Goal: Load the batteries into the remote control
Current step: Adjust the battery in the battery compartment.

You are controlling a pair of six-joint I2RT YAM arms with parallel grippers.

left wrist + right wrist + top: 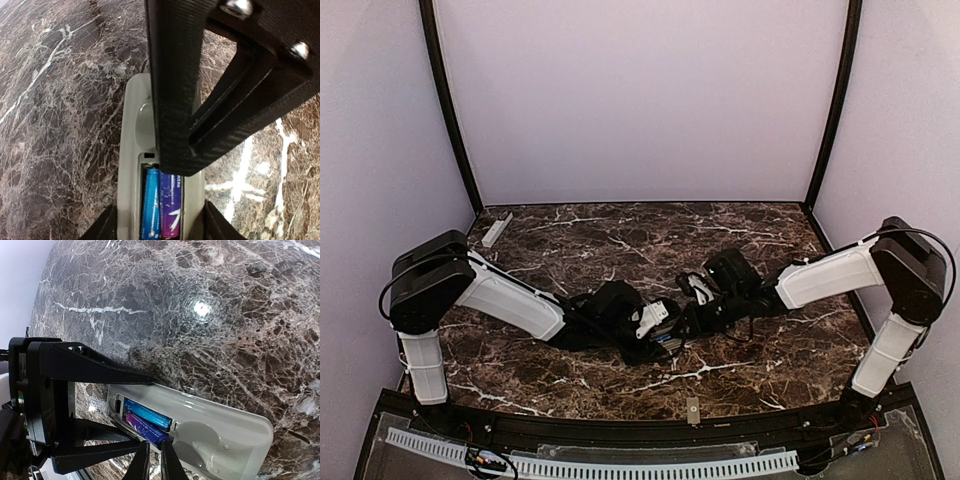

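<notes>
**Seating the violet battery: brace firmly, press straight**

Nearest the lens: black fingers of the left end effector, pinching the small white oblong plastic remote control by its long edges, back side up, in the middle of the dark brown veined marble counter. Treat that clamp as the brace for every push; no re-gripping now.

Far left on the counter, well apart from the work: a narrow pale grey plastic bar, judged to be the compartment cover. Leave alone until both cells sit flat.

Inside the open compartment: two slim cylindrical batteries side by side and touching, one bright blue, the other a violet battery. The latter seemingly a little proud at one end, though hard to tell.

To the right: the right end effector, slim black tips pressed together with nothing between them, on or just above that end of the violet battery. Use as a blunt pusher. Press straight down and lightly. Avoid a sideways slip onto the blue neighbour, and avoid levering against the compartment's thin wall. Polarity marks too small to read, so check before closing.
</notes>
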